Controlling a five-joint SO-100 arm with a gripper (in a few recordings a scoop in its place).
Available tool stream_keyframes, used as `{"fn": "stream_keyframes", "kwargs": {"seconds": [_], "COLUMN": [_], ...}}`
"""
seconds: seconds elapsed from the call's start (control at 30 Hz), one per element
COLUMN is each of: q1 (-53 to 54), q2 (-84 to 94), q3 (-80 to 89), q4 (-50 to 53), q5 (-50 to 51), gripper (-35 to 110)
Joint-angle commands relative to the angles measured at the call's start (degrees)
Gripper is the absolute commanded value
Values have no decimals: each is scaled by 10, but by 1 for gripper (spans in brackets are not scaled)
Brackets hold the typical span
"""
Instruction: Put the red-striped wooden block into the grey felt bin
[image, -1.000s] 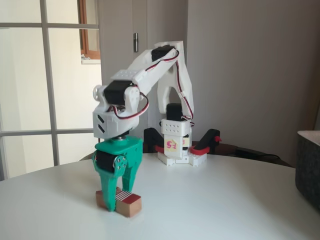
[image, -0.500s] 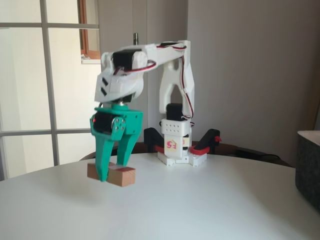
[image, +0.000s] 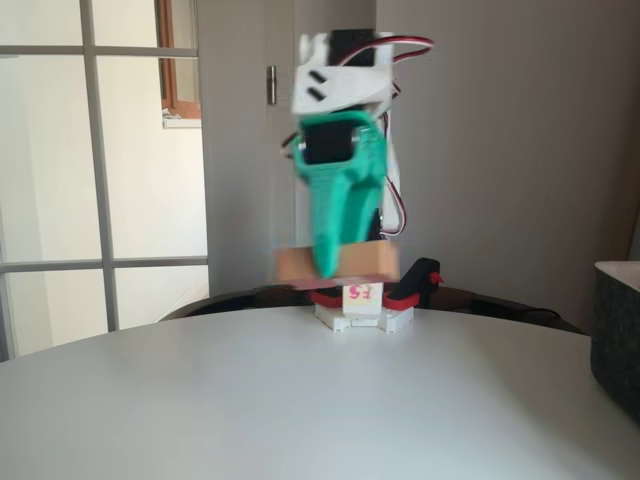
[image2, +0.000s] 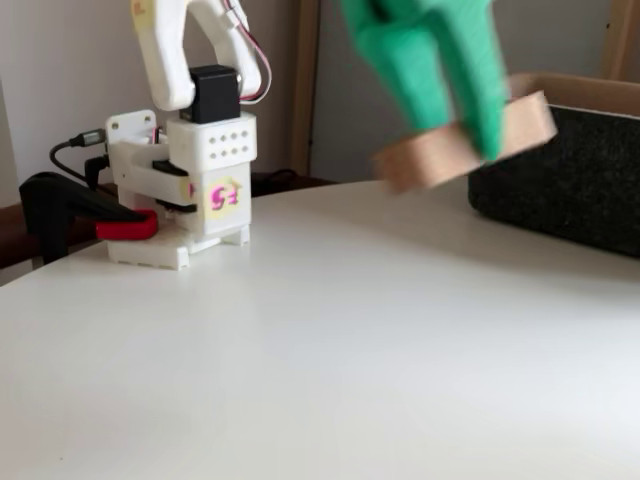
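Green gripper (image: 330, 262) clamped on block (image: 338, 264), held level in mid-air well above white table (image: 300, 400); blurred, stripes seemingly hidden. Grey bin (image2: 570, 170) on table at right, apart from block

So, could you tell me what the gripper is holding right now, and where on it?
The gripper holds the red-striped wooden block lifted off the table, clamped around its middle.

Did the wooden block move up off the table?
Yes. The red-striped wooden block, clamped in the gripper, rose off the table and swung right, toward the grey felt bin.
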Motion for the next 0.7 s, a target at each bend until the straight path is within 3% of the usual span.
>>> {"fn": "stream_keyframes", "kwargs": {"seconds": [0.0,0.37,0.67], "q1": [-53,-305,-433], "q2": [45,34,-11], "q3": [-30,-73,-114], "q4": [4,4,-27], "q5": [-21,-156,-196], "gripper": [8,9,10]}}
